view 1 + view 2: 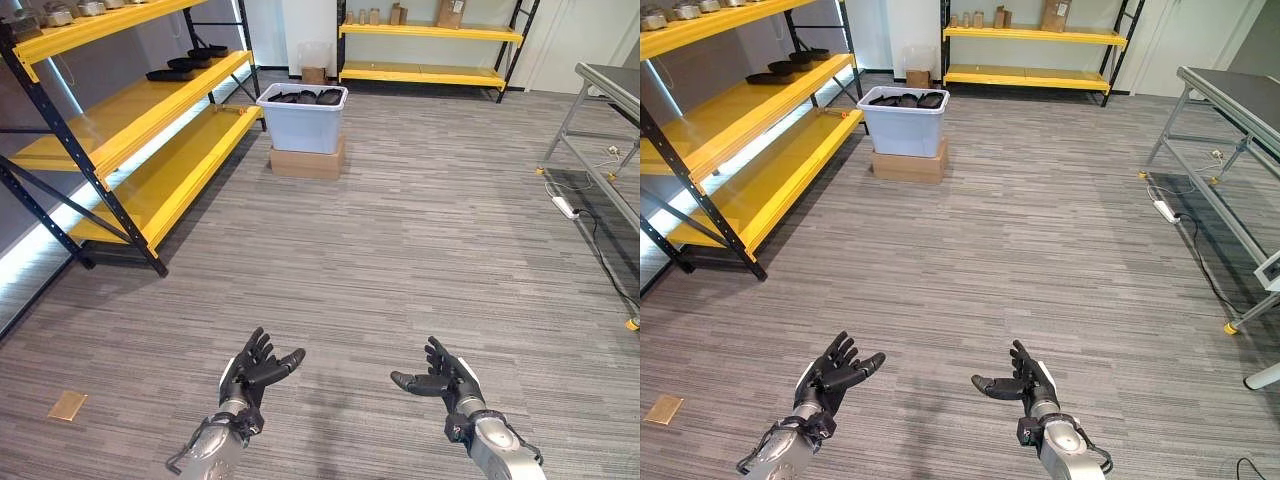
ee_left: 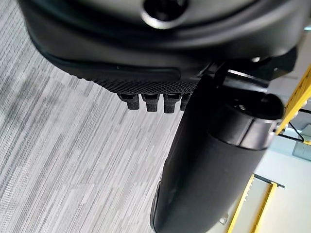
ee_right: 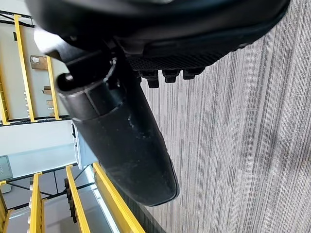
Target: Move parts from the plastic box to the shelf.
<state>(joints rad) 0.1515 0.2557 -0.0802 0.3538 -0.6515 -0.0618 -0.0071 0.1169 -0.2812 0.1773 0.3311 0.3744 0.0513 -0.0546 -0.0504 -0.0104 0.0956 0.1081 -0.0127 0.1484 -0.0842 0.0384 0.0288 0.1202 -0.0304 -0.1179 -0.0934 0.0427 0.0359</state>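
Note:
A pale plastic box [image 1: 300, 122] with dark parts [image 1: 305, 97] in it stands on a cardboard carton [image 1: 307, 163] far ahead. To the left runs a yellow shelf [image 1: 150, 110] with black uprights; dark trays [image 1: 190, 62] lie on its middle level. My left hand [image 1: 255, 370] and right hand [image 1: 443, 378] float low over the grey floor, far short of the box, both open and holding nothing. The left hand [image 2: 204, 145] and the right hand [image 3: 121, 126] each show a straight thumb in their own wrist views.
A second yellow shelf [image 1: 430, 72] with small boxes lines the back wall. A metal table frame [image 1: 600, 130] stands at the right, with a power strip [image 1: 565, 206] and cable on the floor. A flat cardboard scrap [image 1: 67, 405] lies at the lower left.

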